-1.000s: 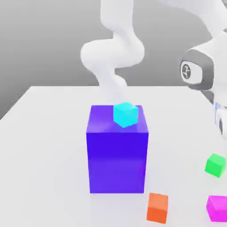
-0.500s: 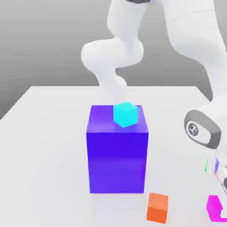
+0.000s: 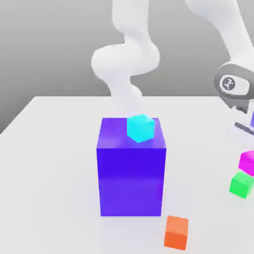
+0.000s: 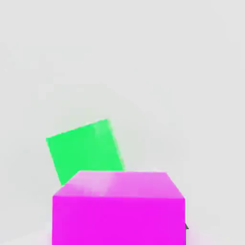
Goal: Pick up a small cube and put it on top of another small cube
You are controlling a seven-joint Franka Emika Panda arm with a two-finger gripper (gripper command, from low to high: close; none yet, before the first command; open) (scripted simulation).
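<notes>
The small magenta cube (image 3: 246, 162) hangs in the air at the exterior view's right edge, with my gripper (image 3: 250, 157) shut on it. Just below it, a little toward the exterior view's left, the bright green cube (image 3: 241, 184) sits on the white table (image 3: 54, 163); the two are apart. In the hand view the magenta cube (image 4: 118, 210) sits close to the camera, and the green cube (image 4: 83, 149) lies beyond it, partly covered by it. The arm's wrist (image 3: 233, 85) stands above the cubes.
A big blue block (image 3: 131, 168) stands mid-table with a cyan cube (image 3: 140, 128) on its top. An orange cube (image 3: 176, 231) lies on the table in front of it, near the exterior view's lower edge. The arm's base rises behind the block.
A second ago the magenta cube lay on the table in front of the green one. The hand came down, shut on it, and has lifted it to just above the green cube.
</notes>
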